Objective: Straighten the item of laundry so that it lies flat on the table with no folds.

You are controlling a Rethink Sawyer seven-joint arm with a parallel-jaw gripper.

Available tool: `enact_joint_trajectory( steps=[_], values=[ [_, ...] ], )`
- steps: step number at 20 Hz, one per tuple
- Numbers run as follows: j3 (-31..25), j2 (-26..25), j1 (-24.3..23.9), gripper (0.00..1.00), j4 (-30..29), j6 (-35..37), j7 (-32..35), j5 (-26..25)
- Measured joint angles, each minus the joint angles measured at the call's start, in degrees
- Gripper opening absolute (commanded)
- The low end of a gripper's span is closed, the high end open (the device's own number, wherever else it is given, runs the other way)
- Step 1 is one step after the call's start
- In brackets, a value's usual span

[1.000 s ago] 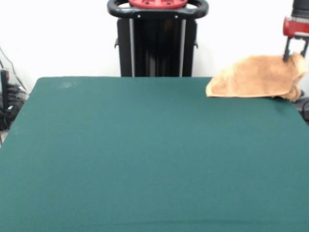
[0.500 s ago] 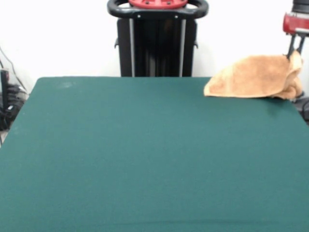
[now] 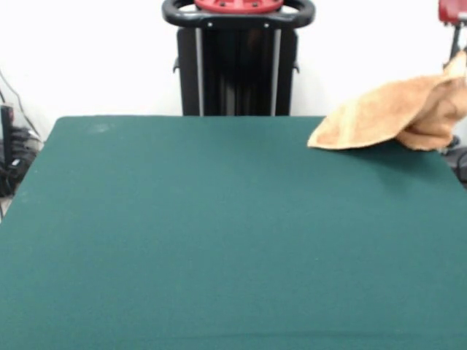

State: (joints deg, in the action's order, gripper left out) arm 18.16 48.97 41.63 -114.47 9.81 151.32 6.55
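Observation:
The item of laundry [image 3: 390, 113] is a light orange-tan towel at the far right corner of the table [image 3: 219, 233], which is covered in dark green cloth. My gripper [image 3: 459, 58] comes down at the picture's top right edge and is shut on the towel's right corner. That corner hangs lifted above the table, with a folded bunch drooping below it. The towel's left part slopes down and its left tip rests on the cloth. No label or border bands show.
The robot's black pedestal [image 3: 237, 65] stands behind the table's far edge at the middle. Dark cables and gear [image 3: 11, 146] lie off the table's left side. The towel lies close to the table's right edge.
My gripper has risen and shifted right, pulling the towel's right corner up with it. The towel now stretches in a slope, while its left tip stays where it was.

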Motion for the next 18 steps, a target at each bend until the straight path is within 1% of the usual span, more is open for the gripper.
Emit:
enact_joint_trajectory(
  steps=[2, 7, 10, 12, 18],
  values=[
    [0.35, 4.40, -2.02, 0.00, -0.34, 3.39, 0.00, -0.05],
    [0.77, 12.26, -4.87, 0.00, -0.38, 12.36, 0.00, -0.21],
    [0.95, 15.25, -5.86, 0.00, -0.36, 16.43, 0.00, -0.31],
    [1.11, 18.40, -6.44, 0.00, -0.32, 21.11, 0.00, -0.42],
    [1.18, 23.63, -6.50, 0.00, 0.27, 29.05, 0.00, -0.61]
  ],
)
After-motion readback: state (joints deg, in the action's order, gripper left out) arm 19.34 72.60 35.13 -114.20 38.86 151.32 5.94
